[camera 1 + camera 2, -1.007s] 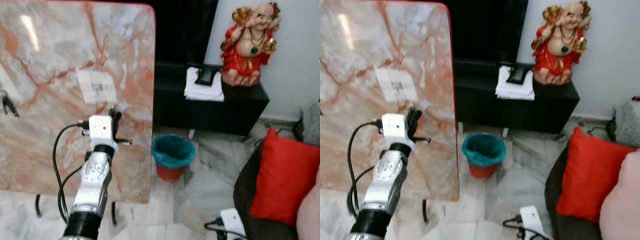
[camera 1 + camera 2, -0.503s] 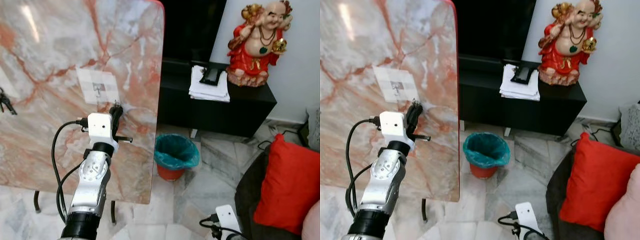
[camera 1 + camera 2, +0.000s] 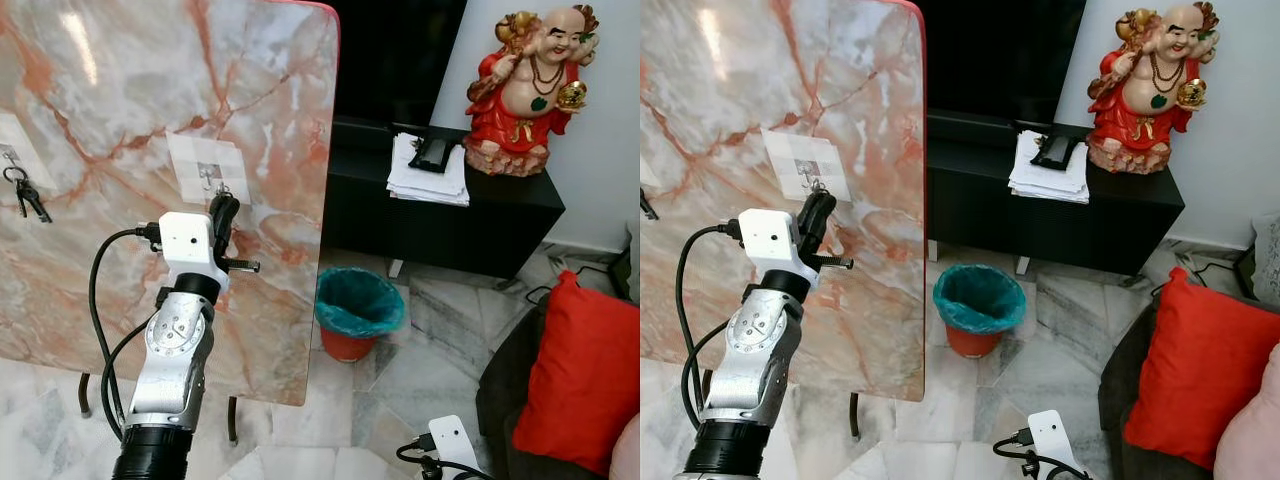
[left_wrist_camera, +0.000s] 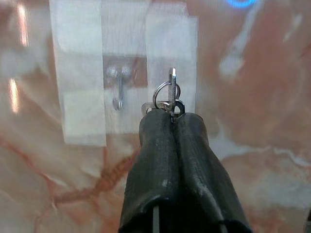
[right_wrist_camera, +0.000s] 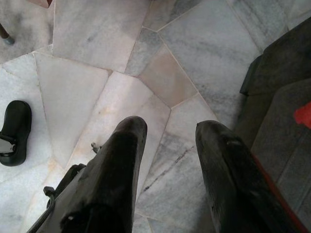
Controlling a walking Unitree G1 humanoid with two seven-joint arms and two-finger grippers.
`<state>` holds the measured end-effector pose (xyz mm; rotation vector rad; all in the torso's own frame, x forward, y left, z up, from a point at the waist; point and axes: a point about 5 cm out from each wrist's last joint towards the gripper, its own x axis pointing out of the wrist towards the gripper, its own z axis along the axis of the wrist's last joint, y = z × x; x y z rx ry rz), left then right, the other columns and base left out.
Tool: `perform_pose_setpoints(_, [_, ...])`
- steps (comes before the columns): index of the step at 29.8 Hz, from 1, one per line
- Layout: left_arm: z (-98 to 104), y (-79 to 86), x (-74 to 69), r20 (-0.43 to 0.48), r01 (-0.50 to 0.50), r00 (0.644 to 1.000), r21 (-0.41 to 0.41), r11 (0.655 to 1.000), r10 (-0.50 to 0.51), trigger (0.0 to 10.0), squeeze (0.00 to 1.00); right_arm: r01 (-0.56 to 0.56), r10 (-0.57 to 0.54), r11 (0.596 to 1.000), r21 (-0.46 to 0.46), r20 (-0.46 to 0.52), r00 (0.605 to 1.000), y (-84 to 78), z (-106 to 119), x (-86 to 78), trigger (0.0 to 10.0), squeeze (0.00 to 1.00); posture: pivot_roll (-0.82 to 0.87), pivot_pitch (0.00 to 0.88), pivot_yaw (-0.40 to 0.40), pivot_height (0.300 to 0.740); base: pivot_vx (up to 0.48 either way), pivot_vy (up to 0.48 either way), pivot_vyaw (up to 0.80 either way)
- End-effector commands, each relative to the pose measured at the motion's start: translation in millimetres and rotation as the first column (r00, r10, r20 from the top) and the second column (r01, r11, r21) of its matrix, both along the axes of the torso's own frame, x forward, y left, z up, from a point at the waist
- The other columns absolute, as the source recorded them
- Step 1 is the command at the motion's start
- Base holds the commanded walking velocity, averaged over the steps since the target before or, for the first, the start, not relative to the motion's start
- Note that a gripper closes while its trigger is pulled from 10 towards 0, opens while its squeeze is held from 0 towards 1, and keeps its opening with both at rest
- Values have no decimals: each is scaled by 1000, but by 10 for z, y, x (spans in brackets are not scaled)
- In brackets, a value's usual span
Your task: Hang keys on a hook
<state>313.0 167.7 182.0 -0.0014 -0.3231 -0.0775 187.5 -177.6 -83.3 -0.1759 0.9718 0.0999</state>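
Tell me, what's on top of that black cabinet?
On the cabinet sit a red laughing statue and a stack of white papers with a dark flat object lying on it. What the papers cover can't be seen.

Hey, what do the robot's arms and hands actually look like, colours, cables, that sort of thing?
The left arm is silver metal with a black cuff at its base, a white box-shaped wrist block and a looping black cable. The left hand has two long, matte black fingers, thick and rounded. The right hand has the same black fingers.
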Motion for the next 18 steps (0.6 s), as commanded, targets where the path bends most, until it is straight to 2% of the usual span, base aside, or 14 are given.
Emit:
perform_pose_setpoints(1, [49, 37, -7, -7, 7, 1000, -63, 998, -7, 10000, 0, 5, -5, 1000, -11, -3, 1000, -39, 5, 5, 10000, 0, 81, 30, -84, 740, 0, 0, 0])
perform_pose_setpoints(18, [177, 137, 11, -58, 27, 998, -155, 988, -37, 10000, 0, 8, -8, 1000, -16, 7, 1000, -59, 30, 51, 10000, 0, 79, 51, -92, 740, 0, 0, 0])
